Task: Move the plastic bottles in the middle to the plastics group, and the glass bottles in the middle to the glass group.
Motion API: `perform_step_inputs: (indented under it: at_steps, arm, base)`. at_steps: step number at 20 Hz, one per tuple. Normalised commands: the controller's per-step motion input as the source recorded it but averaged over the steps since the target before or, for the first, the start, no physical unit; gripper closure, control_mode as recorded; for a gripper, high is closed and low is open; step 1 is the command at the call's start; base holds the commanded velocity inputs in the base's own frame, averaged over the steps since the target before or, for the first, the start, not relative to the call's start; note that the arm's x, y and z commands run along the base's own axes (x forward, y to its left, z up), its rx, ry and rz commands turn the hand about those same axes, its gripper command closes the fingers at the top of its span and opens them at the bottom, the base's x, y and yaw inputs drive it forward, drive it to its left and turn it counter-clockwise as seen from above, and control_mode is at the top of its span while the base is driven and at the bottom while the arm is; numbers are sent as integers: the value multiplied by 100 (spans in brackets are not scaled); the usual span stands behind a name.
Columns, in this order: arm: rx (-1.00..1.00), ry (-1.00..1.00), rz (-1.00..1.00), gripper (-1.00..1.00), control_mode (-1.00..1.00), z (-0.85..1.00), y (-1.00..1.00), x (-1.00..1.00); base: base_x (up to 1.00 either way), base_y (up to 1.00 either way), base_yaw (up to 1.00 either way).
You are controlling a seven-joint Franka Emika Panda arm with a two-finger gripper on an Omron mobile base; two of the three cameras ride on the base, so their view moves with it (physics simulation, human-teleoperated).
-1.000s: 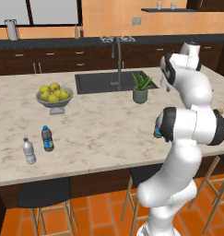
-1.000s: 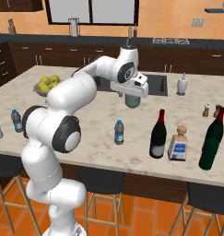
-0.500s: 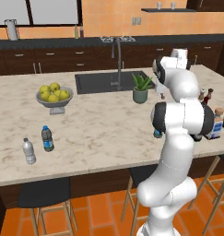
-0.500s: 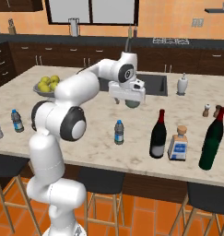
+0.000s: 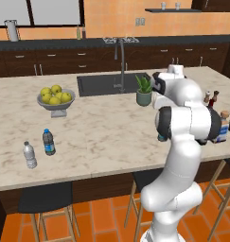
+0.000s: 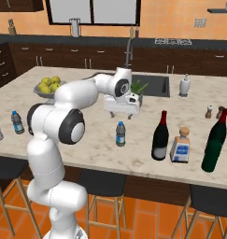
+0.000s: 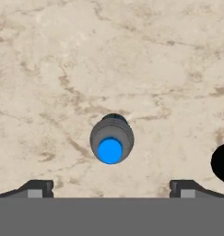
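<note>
In the left base view the arm's white body fills the right of the frame and hides most of the middle bottles; the fruit bowl (image 5: 55,101) at left centre holds yellow-green fruit, and the plastics group sits at lower left, a clear bottle with white cap (image 5: 30,155) just beside a blue-capped bottle (image 5: 48,142), while the sink (image 5: 111,84) at upper centre looks empty and a potted plant (image 5: 144,91) stands at its right corner. In the right base view the gripper (image 6: 121,110) hangs at centre frame above the counter (image 6: 96,144), with the small water bottle (image 6: 120,134) standing upright just below and slightly nearer the camera; the wine bottle (image 6: 160,137) and the squat pale bottle (image 6: 182,145) stand to its right, and a green bottle (image 6: 214,142) of the glass group is at far right. In the hand view the blue cap sits at centre, looking straight down, between the two finger tips (image 7: 37,188) set wide apart at the bottom corners, holding nothing. The risk I judge: the cap lies a little above the line between the tips, so a straight descent could strike the shoulder and topple this light bottle, or close off-centre and squeeze it out sideways toward the wine bottle's dark edge at lower right
</note>
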Motion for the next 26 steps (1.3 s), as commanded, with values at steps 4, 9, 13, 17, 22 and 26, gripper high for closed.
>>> perform_step_inputs:
  at_steps: [4, 9, 13, 17, 22, 26]
  arm:
    - [0, 0, 7, -100, -100, -37, 0, -17]
    - [0, -1, 6, -100, -100, -52, 5, 16]
    - [0, -4, 5, -100, -100, -8, 0, 10]
    - [0, -5, 3, -100, -100, -1, 0, 5]
    - [0, -4, 1, -100, -100, -21, 0, 9]
    - [0, -3, 0, -100, -100, -11, 0, 2]
  base:
    - [0, 0, 0]
    - [0, 0, 0]
    - [0, 0, 0]
    - [0, 0, 0]
    - [0, 0, 0]
    - [0, 0, 0]
